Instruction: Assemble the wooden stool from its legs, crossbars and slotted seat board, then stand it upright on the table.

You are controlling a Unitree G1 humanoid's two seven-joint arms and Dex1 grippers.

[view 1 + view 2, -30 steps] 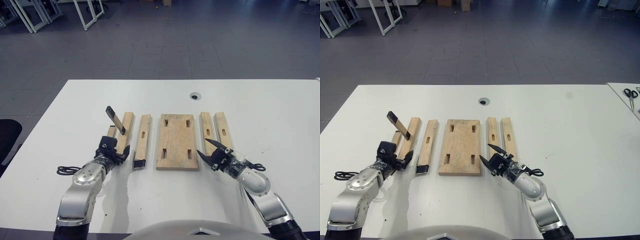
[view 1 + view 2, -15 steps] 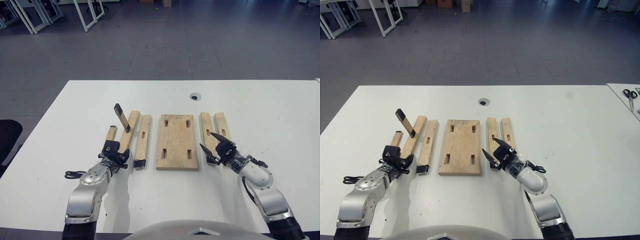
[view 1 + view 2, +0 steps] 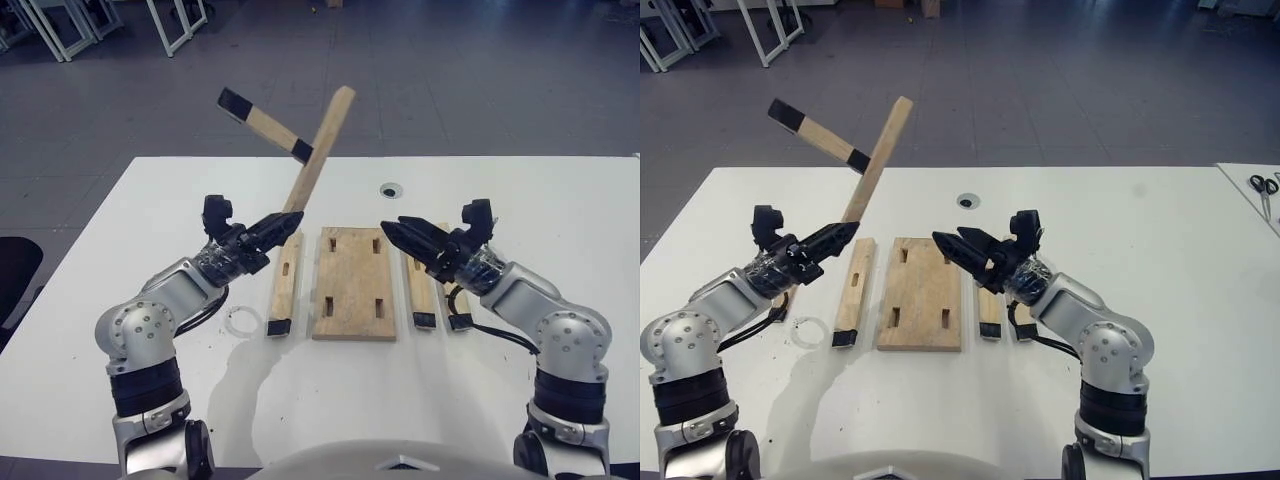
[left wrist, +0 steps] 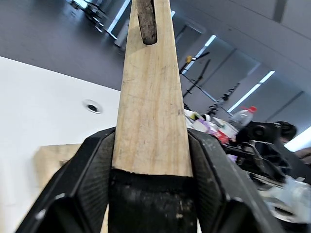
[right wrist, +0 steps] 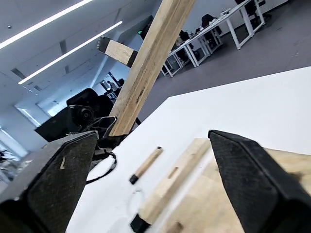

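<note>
Since 1 second ago both my arms have risen off the counter (image 3: 560,210). Left jaws pinch the black-capped foot of the raised leg (image 3: 318,150), which tilts up with a crossbar (image 3: 262,123) stuck through its slot. Right jaws hang spread above the right-hand legs (image 3: 418,298), 2 of them, beside the seat board (image 3: 354,285) lying flat mid-counter. Just left of the board lies the 4th leg (image 3: 284,285).

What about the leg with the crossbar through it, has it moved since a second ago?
Yes. The left gripper has raised the leg off the table, up and toward the seat board, which lies unmoved.
</note>
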